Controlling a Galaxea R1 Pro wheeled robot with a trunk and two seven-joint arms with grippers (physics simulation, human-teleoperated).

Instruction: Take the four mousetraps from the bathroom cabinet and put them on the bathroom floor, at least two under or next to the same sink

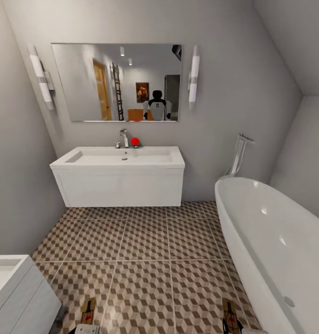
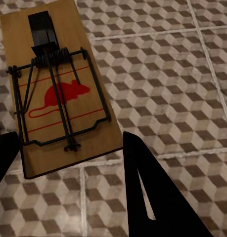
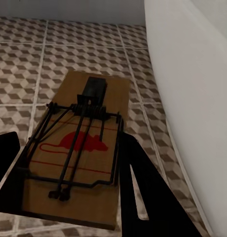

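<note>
Tiled floor [image 1: 145,241] ahead of us; sink [image 1: 120,160] upper centre. Each gripper, left [image 2: 68,148] and right [image 3: 66,170], clamps a mousetrap [image 2: 56,91] [image 3: 81,153] by its board end. Light, stiff wood; we avoid the spring wire.

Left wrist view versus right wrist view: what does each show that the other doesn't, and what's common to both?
Left wrist view alone: a mousetrap with patterned tiles on every side. Right wrist view alone: the white bathtub wall rising close beside its mousetrap, plus a pale wall base at the far edge. Both share the cube-pattern bathroom floor, a red mouse print on a tan board, and dark fingers flanking the board's near end.
</note>
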